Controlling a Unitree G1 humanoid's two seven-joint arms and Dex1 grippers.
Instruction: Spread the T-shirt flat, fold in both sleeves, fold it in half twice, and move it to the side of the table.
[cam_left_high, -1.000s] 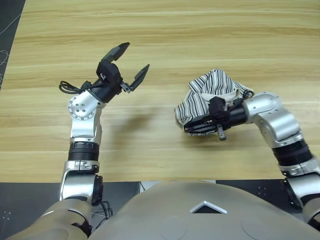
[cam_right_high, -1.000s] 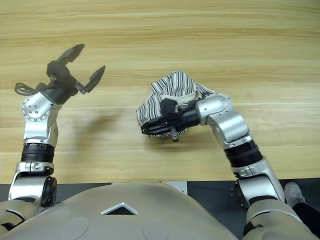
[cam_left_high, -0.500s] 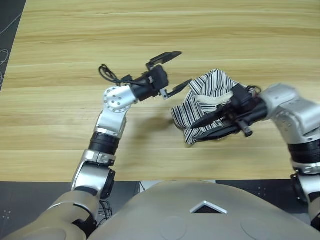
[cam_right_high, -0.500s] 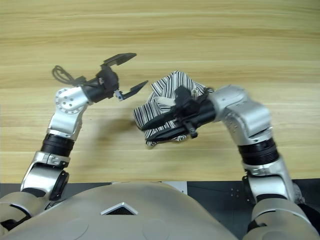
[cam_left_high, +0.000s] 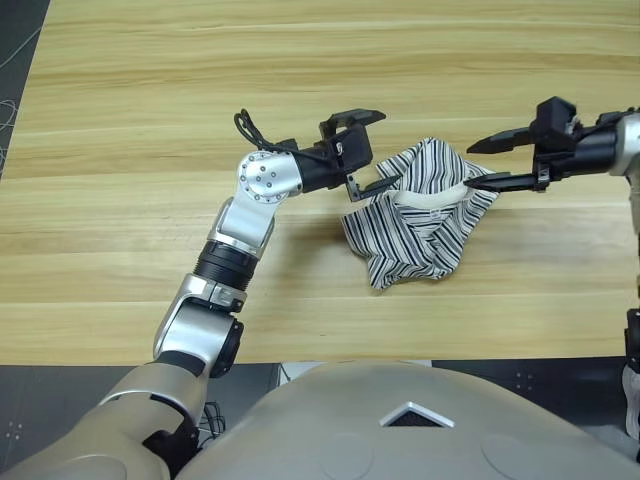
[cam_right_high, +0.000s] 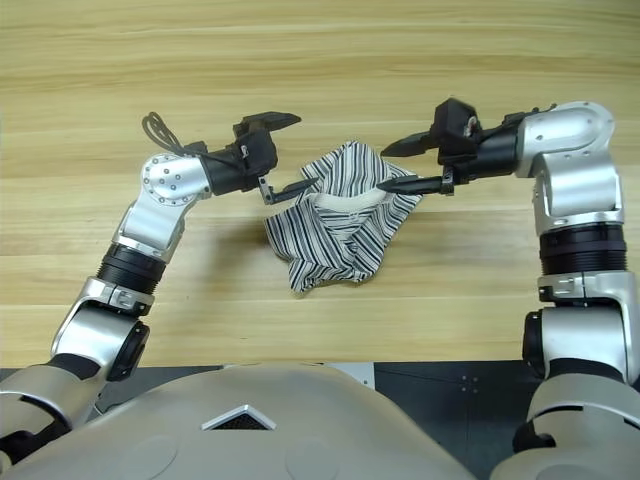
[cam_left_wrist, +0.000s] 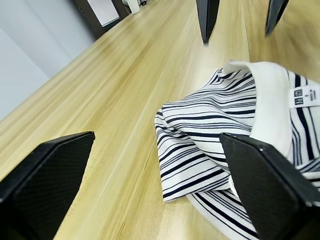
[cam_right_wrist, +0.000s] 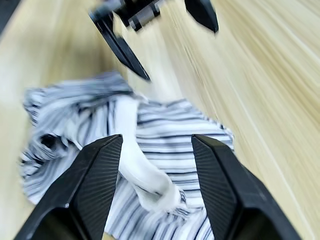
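T-shirt (cam_left_high: 415, 225) | left end effector (cam_left_high: 390, 148) arrived, spread, empty | right end effector (cam_left_high: 469, 165) withdrew, spread, empty

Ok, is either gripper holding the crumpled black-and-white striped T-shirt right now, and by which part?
Nothing is held. The left gripper and right gripper are both open, one at each side of the striped T-shirt lying on the wooden table.

Soft cloth T-shirt (cam_left_high: 415, 225); smooth wood-grain table (cam_left_high: 300, 60)

The T-shirt (cam_left_high: 410, 235) is black-and-white striped, its collar (cam_left_high: 428, 198) apparently cream; the table (cam_left_high: 300, 60) light woodgrain.
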